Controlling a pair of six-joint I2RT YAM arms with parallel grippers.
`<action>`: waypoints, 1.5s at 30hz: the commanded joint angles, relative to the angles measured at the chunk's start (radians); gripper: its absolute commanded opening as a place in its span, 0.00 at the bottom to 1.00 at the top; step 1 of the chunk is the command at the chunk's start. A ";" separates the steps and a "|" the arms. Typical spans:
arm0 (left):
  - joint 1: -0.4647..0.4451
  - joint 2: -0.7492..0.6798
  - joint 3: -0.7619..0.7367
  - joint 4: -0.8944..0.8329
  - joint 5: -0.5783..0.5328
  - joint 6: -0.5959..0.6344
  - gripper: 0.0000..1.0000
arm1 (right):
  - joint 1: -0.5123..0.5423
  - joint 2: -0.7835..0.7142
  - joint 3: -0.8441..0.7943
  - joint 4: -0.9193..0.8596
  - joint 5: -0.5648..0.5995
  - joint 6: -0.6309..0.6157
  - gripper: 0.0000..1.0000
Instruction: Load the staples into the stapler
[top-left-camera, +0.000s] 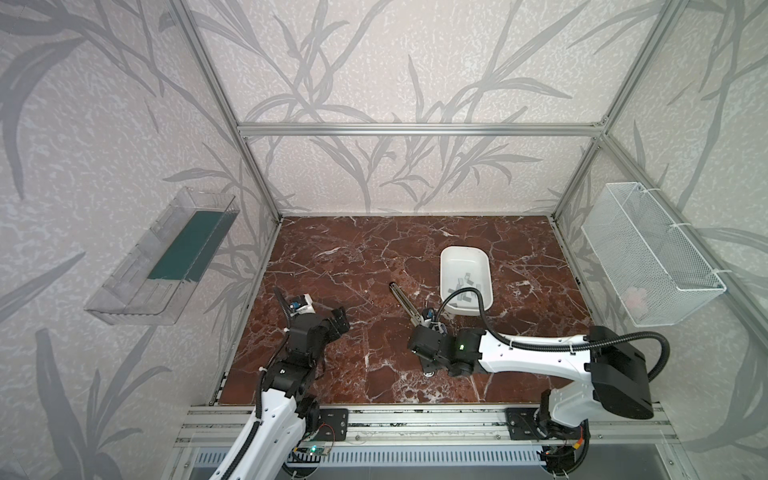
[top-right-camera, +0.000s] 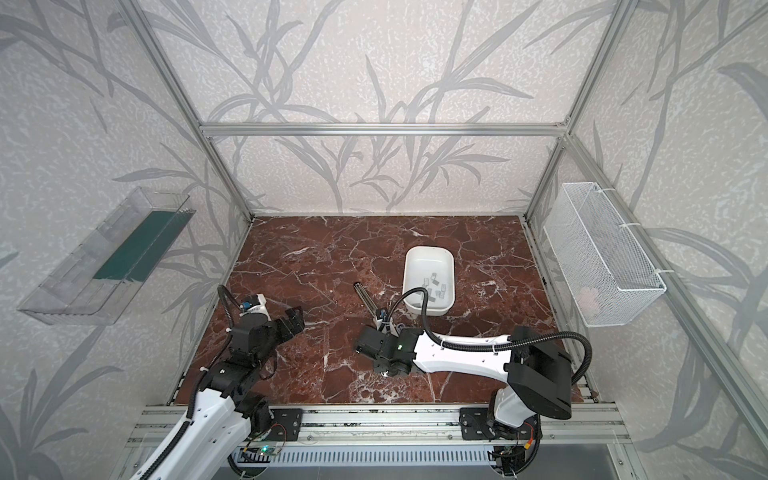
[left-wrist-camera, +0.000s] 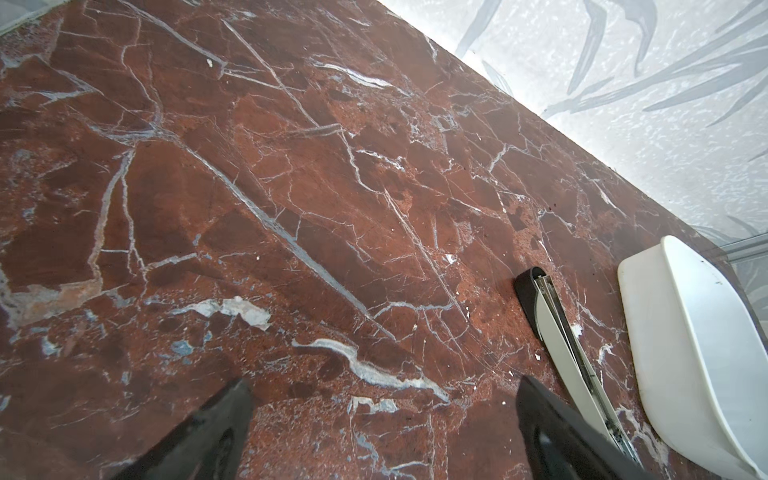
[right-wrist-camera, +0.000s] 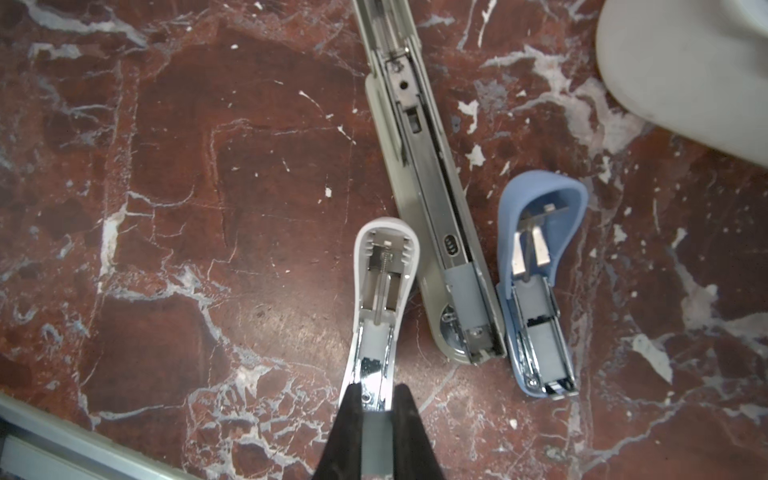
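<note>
Staplers, three: white stapler (right-wrist-camera: 384, 266), long grey stapler (right-wrist-camera: 432, 199) and blue stapler (right-wrist-camera: 540, 291), side by side on the marble table (top-left-camera: 353, 257), each opened with its inner channel facing up.
White tub, one: the tub (top-left-camera: 463, 248) stands on the table on the far side of the staplers.
Staples, about a dozen: one strip is in my right gripper, the rest (top-left-camera: 465, 286) lie scattered on the tub floor; they are too small for me to count exactly.
My right gripper (right-wrist-camera: 376, 399): clenched on a grey strip of staples, one finger on each side of it, over the chrome end of the white stapler.
My left gripper (left-wrist-camera: 384, 384): released, jaws spread wide, holding nothing, above bare marble at the left of the table.
Staples relative to my right gripper: near, inside the tub, farther back and to the right, except for one strip held between my fingers.
Staples relative to my left gripper: well apart.
Wall fittings, two: a clear tray (top-left-camera: 124, 291) on the left wall and a wire basket (top-left-camera: 648, 249) on the right wall.
</note>
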 joint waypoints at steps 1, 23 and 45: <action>0.006 -0.007 -0.014 0.012 0.010 -0.004 0.99 | 0.014 0.015 -0.003 -0.005 0.046 0.107 0.00; 0.006 0.001 -0.018 0.024 0.050 -0.004 0.99 | 0.077 0.158 0.133 -0.127 0.095 0.179 0.00; 0.005 0.020 -0.018 0.035 0.059 -0.005 0.99 | 0.077 0.190 0.149 -0.158 0.123 0.161 0.00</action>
